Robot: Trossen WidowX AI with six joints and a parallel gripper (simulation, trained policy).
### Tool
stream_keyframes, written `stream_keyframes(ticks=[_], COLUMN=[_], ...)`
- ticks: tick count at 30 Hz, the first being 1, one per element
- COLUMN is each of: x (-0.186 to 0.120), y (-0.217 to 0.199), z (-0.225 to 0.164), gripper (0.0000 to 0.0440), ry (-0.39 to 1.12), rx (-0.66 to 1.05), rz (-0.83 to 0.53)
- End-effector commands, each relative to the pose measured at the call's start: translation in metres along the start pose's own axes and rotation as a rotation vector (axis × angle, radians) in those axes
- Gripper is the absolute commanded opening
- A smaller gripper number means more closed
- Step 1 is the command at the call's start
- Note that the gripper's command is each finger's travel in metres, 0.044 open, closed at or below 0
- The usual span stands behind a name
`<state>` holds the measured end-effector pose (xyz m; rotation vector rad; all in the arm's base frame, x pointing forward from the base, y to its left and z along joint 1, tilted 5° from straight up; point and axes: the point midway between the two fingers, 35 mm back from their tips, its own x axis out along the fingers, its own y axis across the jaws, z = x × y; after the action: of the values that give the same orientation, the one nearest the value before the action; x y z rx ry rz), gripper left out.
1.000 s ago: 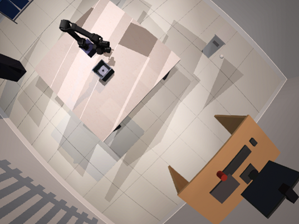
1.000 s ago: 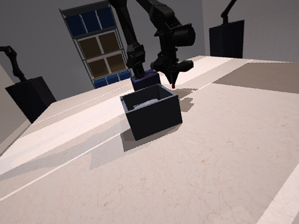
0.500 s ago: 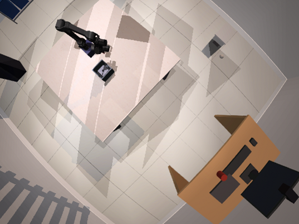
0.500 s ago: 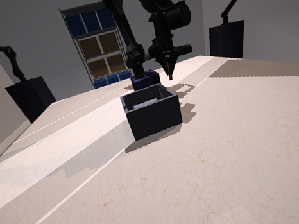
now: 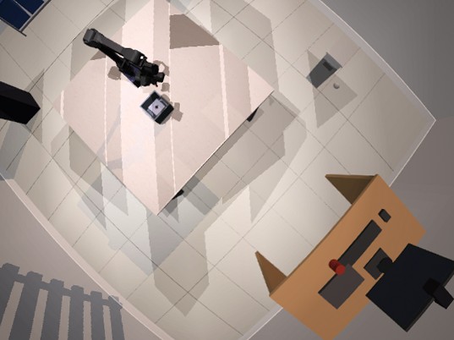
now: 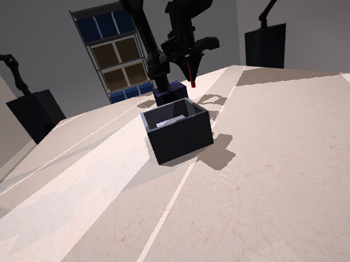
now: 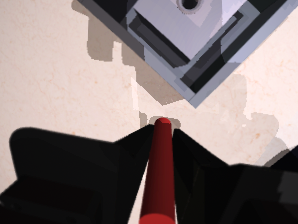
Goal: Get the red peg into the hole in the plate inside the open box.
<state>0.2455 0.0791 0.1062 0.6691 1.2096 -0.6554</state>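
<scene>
1. The claw (image 5: 157,82) (image 6: 191,77) (image 7: 163,132) is closed to a narrow gap around the red peg (image 5: 157,85) (image 6: 191,81) (image 7: 160,170), with a finger pressed to either side of it.
2. The peg stands about upright in the grip, its lower end poking out below the fingertips and raised off the worktop (image 5: 193,80) (image 6: 290,176) (image 7: 45,85).
3. The peg is outside the open box (image 5: 150,116) (image 6: 181,138) (image 7: 240,59), near one of its corners; in the wrist view that corner lies just beyond the peg's far end.
4. Inside the box, a pale plate (image 5: 152,107) (image 6: 170,121) (image 7: 175,30) lies at the bottom. Its round hole (image 5: 156,107) (image 7: 189,4) shows dark, with no peg in it.
5. The black arm (image 5: 107,47) (image 6: 143,23) rises behind the box in the exterior view and bends over, with the claw pointing down.
6. Farther out, a shelf rack (image 5: 17,30) (image 6: 104,8) stands behind the worktop, holding blue and brown bins.
7. An orange-brown desk (image 5: 309,318) stands well apart from the worktop, with a red cylinder (image 5: 337,267) on it.
</scene>
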Motion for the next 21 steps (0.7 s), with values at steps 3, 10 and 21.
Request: stream_keyframes(ticks=[3, 10, 21], x=[0.001, 0.007, 0.024], y=[0.002, 0.002, 0.000], z=[0.026, 0.053, 0.090], gripper=[0.0000, 0.0000, 0.0002], ry=[-0.022, -0.037, -0.053], rx=[0.031, 0.076, 0.147], rz=[0.002, 0.006, 0.014])
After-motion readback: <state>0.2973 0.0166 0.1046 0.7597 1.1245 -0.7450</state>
